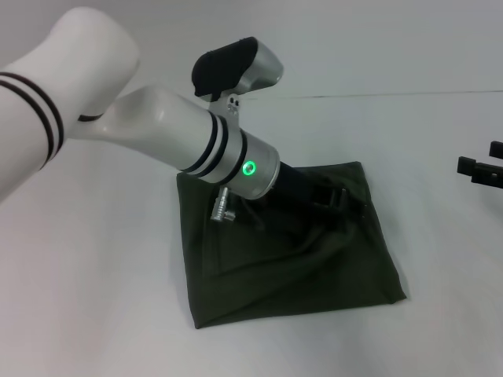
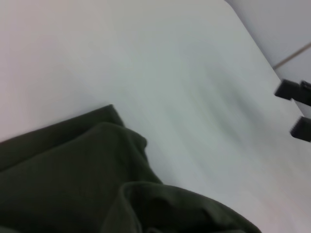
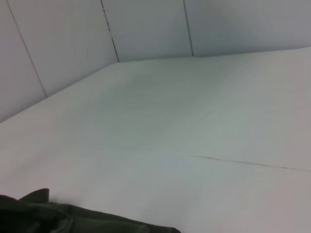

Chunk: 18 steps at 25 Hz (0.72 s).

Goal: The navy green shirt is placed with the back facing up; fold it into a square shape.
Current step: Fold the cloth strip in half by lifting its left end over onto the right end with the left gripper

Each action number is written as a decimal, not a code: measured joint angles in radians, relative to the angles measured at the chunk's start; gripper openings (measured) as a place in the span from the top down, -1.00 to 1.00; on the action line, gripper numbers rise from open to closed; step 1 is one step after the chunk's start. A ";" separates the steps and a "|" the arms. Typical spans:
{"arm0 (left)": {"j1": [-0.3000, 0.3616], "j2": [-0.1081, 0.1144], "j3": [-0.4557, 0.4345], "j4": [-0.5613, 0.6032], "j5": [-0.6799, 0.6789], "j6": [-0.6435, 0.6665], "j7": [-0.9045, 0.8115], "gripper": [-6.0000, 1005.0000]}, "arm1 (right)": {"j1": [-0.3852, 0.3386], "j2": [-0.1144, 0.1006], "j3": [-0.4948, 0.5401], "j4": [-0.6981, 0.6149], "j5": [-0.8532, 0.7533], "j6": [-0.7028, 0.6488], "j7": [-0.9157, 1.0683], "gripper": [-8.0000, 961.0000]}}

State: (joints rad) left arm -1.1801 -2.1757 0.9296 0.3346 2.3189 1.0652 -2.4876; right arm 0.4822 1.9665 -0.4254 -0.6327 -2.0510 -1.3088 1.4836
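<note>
Left gripper, grip unclear to us, opens over the nearly square shirt; next we smooth the rumpled top fold.

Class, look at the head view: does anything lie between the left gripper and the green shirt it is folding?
Nothing visible does. The left gripper is already at the navy green shirt, which lies alone on the white table. The right gripper waits apart at the right edge.

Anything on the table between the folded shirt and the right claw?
Nothing: in the head view, only bare table separates the shirt from the right claw.
</note>
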 joint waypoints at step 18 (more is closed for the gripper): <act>0.004 -0.001 0.142 0.025 -0.349 0.251 0.186 -0.78 | 0.022 0.001 -0.017 0.012 0.000 0.022 0.007 -0.89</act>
State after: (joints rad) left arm -1.1763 -2.1767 1.0713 0.3599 1.9703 1.3165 -2.3020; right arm 0.5040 1.9673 -0.4422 -0.6212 -2.0508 -1.2865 1.4906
